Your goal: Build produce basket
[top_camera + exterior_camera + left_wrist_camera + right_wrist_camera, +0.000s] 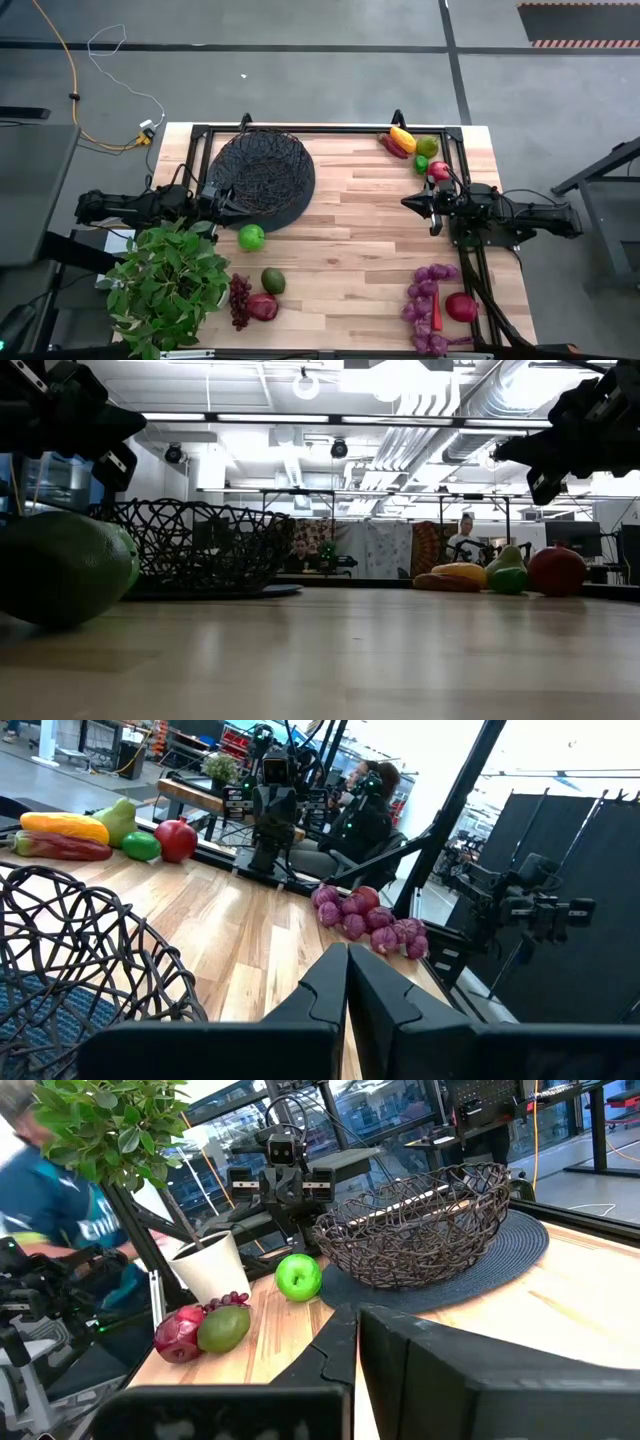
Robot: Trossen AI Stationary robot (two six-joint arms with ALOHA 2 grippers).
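Note:
The basket (262,175), a black wire-mesh bowl, stands on a dark round mat at the far left; it also shows in the right wrist view (415,1220). Produce lies in three groups on the table. A green apple (251,237), avocado (273,281), dark grapes (239,300) and pomegranate (262,307) lie near left. A yellow pepper (402,138), chili (393,147), green fruits (427,147) and a red fruit (438,170) lie far right. Purple onions (425,295) and a pomegranate (460,306) lie near right. My left gripper (232,203) hovers shut by the basket's near rim. My right gripper (408,203) hovers shut at mid right.
A leafy potted plant (165,280) in a white pot stands at the near left corner. A black frame (330,128) runs along the far edge and down the right side. Bare wood (340,240) lies between the two arms. People sit beyond the table.

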